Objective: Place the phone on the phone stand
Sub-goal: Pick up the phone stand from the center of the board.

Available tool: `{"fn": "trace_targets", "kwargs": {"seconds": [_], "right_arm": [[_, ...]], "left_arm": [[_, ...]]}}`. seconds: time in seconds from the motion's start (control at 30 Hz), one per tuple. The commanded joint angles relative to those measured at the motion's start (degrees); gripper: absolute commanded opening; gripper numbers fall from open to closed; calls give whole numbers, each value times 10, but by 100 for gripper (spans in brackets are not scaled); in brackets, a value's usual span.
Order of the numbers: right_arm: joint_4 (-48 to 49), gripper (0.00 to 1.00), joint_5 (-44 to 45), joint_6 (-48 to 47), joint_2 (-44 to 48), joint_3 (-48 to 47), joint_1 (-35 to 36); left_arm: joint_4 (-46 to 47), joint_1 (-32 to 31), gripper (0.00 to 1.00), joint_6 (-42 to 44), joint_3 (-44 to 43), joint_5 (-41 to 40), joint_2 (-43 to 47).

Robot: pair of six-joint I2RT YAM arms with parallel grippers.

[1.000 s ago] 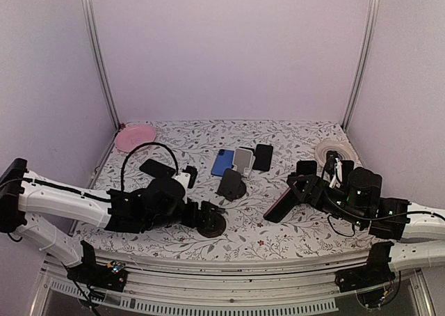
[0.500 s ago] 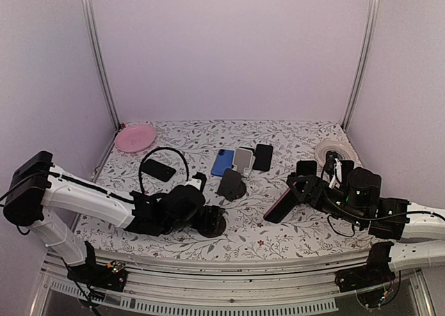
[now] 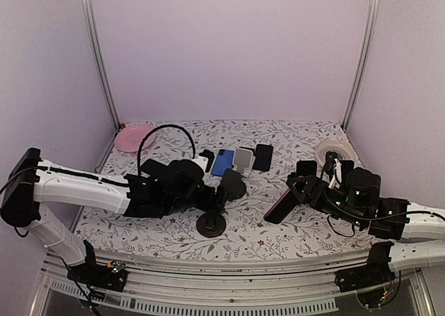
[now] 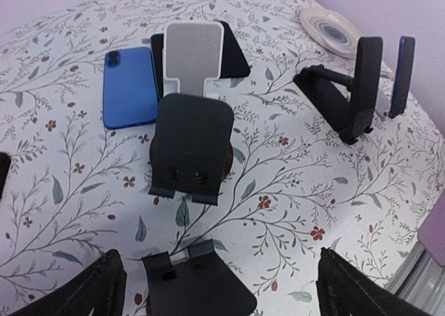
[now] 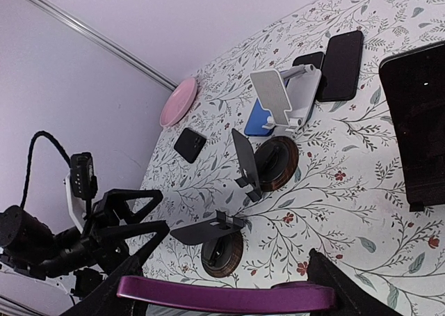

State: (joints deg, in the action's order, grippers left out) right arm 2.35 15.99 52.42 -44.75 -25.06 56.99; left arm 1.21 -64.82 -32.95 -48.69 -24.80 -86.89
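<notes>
Floral worktop (image 3: 292,243). Right gripper (image 5: 226,293) is clamped on a purple-backed phone (image 3: 279,207), held tilted above the front-right area. Left gripper (image 4: 219,274) is wide open and holds nothing, over a black phone stand (image 3: 211,223) near the middle of the front edge.

Robot lab enclosure: plain lilac walls (image 3: 229,51), aluminium corner posts (image 3: 99,58), floral-clothed table (image 3: 292,133).
</notes>
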Motion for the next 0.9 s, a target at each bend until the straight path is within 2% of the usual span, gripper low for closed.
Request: {"fn": "trace_targets", "kwargs": {"seconds": [0.0,0.33,0.87], "right_arm": [[19,5,6,-5,8,-9,2],[-21,4,10,-23,34,-27,2],[-22,4,-3,-37,15,-40,2]], "left_arm": [[-17,43,95,77,-63,61,-25],[-58,99,95,148,-214,118,-180],[-63,140,93,200,-289,163,-304]]}}
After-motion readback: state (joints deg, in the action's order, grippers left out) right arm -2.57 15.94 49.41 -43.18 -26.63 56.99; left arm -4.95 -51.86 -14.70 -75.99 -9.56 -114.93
